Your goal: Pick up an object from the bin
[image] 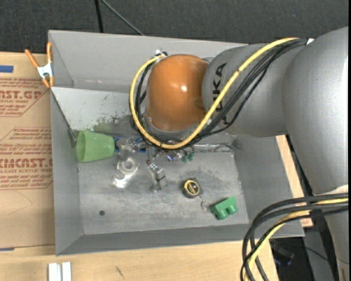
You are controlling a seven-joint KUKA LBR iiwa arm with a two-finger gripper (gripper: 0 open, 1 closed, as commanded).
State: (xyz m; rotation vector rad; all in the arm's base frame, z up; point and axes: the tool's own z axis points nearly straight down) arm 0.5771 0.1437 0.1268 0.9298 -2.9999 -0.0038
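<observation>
My gripper (157, 180) reaches down from under the orange cover to the bin floor near the middle. Just left of it lies a clear plastic piece (124, 172), a small gap away. To its right sits a small round black and yellow disc (191, 187), also apart from the gripper. Nothing shows in the gripper's grasp.
A green cup (94, 147) lies on its side by the left wall. A green block (224, 208) rests near the front right corner. Small blue and green bits (186, 155) peek out under the orange cover. The arm covers the bin's back right part.
</observation>
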